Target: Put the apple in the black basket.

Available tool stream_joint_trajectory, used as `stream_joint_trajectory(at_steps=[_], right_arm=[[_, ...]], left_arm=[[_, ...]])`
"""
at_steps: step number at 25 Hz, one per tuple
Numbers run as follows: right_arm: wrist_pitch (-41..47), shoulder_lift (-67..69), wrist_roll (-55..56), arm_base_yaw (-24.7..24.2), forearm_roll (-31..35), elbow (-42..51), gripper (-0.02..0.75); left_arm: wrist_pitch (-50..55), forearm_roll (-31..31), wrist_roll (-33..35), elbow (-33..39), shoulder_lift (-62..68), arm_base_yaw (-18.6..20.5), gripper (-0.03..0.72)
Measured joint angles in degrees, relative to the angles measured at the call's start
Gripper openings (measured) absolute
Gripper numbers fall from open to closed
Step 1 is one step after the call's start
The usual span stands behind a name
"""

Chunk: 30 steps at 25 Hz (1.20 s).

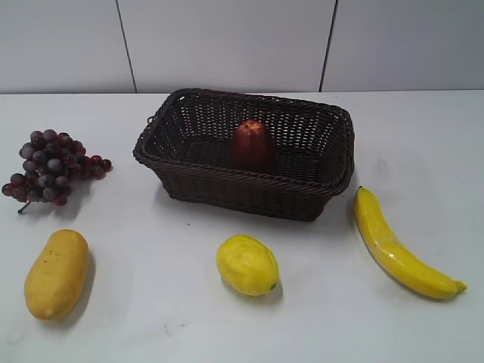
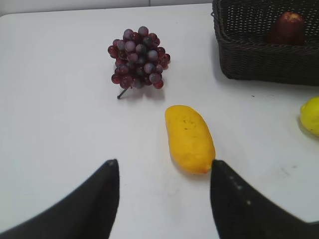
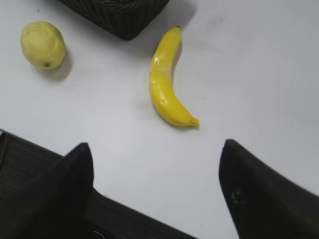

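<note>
nearest the viewpoint, along the front of the white table [image 1: 189, 318], three yellow fruits are laid out: a mango [image 1: 56, 273] at left, a lemon [image 1: 247, 265] in the middle and a banana [image 1: 401, 248] at right. neither arm is caught by the exterior view. the left gripper [image 2: 164, 199] is seen by its own wrist camera with its jaws spread wide and nothing between them, held above bare table just short of the mango. the right gripper [image 3: 157, 191] is likewise shown wide apart and empty, raised near the table's front edge, with the banana and lemon ahead of it. further back at left, a bunch of grapes [image 1: 51, 165] is found on the table. farthest back, at centre, the black basket [image 1: 249, 198] is placed, and the apple [image 1: 252, 144] is seen resting upright inside it, on the basket floor and well within the braided rim. the placement is therefore judged complete. for the step in hand, presumably a retreat to rest, both arms are best kept high and drawn away from the basket, so that the rim is not nudged and the loose fruits in front are not swept aside. no regrasp is thought to be needed, since the apple appears settled.
</note>
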Motion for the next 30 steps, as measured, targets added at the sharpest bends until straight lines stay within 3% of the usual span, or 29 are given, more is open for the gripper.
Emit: stream_joint_trajectory(at_steps=[12,15,23,30], right_arm=[[-0.4,-2.6,-0.1,-0.7,0.1,0.0,0.591],[-0.5,-6.9,-0.1,-4.4,0.1,0.0,0.591],[-0.5,-10.7,-0.1,-21.5,0.2,0.0,0.591],[-0.5,-10.7,-0.1,-23.6,0.2,0.0,0.59]], left_arm=[[0.0,0.0,0.0,0.0,0.0,0.0,0.435],[0.0,0.0,0.0,0.0,0.0,0.0,0.435],[0.0,-0.1,0.0,0.0,0.0,0.0,0.435],[0.0,-0.1,0.0,0.0,0.0,0.0,0.435]])
